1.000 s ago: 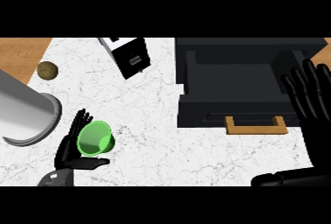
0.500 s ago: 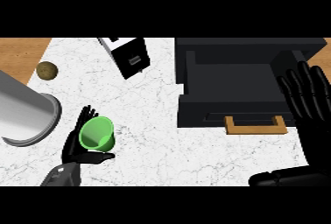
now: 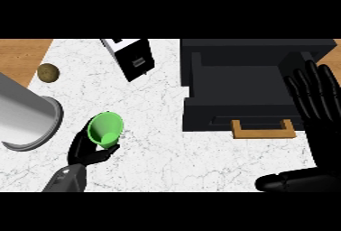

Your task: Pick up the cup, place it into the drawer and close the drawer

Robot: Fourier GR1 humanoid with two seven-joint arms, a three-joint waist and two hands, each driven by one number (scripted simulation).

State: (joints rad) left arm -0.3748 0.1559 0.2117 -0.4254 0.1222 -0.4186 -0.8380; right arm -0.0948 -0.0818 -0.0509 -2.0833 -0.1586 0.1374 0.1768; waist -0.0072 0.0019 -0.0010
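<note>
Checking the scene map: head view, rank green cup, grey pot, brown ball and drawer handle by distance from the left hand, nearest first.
From the left hand:
1. Green cup, held in its curled fingers.
2. Grey pot, just to its left, standing upright.
3. Brown ball, far-left on the marble counter.
4. Drawer handle, across the counter to the right, on the open drawer.
</note>
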